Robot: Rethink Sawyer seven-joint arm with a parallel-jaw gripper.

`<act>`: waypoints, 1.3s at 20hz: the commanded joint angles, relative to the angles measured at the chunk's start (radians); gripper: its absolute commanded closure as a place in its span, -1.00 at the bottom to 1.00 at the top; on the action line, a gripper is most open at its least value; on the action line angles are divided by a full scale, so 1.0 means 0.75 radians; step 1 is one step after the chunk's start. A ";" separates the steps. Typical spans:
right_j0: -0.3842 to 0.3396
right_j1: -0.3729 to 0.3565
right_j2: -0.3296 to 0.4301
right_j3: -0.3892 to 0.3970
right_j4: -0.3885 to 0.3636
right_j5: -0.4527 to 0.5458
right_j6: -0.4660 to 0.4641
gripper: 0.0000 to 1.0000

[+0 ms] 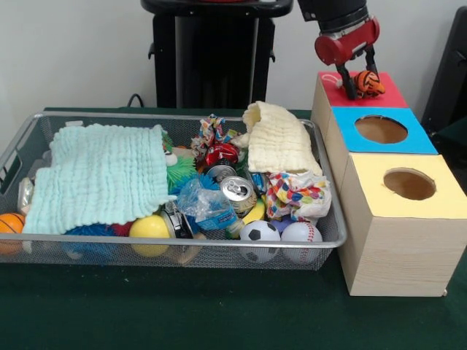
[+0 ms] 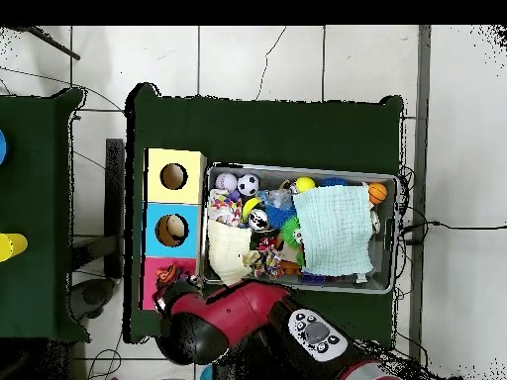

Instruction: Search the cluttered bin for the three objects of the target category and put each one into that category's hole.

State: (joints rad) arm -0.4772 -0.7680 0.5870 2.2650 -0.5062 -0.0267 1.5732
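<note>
The silver wire-mesh bin (image 1: 182,241) lies at the left, full of clutter; it also shows in the overhead view (image 2: 297,168). Three wooden boxes stand in a row to its right, with red (image 1: 390,95), blue (image 1: 416,138) and yellow (image 1: 438,191) tops. My gripper (image 1: 361,86) hangs just over the red top, open around a small orange striped tiger toy (image 1: 369,82). The toy and fingers hide the red box's hole. The blue hole (image 1: 381,129) and yellow hole (image 1: 409,184) are open. In the overhead view my arm (image 2: 213,332) covers part of the red box (image 2: 163,277).
In the bin lie a mint cloth (image 1: 102,175), a cream cloth (image 1: 281,138), a patterned cloth (image 1: 295,195), a soda can (image 1: 237,191), a soccer ball (image 1: 260,233), a baseball (image 1: 300,233), a yellow ball (image 1: 149,227) and a basketball (image 1: 10,223). The black pedestal (image 1: 211,51) stands behind.
</note>
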 commanded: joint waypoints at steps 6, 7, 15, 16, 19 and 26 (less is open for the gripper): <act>0.097 -0.101 -0.076 -0.162 0.065 0.211 0.131 -1.00; 0.113 -0.112 -0.091 -0.167 0.069 0.217 0.138 -1.00; 0.202 -0.158 -0.182 -0.198 0.090 0.268 0.154 -1.00; 0.212 -0.162 -0.193 -0.202 0.090 0.272 0.154 -1.00; 0.237 -0.174 -0.220 -0.213 0.092 0.285 0.151 -1.00; 0.342 -0.221 -0.345 -0.267 0.081 0.363 0.153 -1.00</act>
State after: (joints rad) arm -0.2579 -0.9006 0.4313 2.2160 -0.4697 0.0919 1.5732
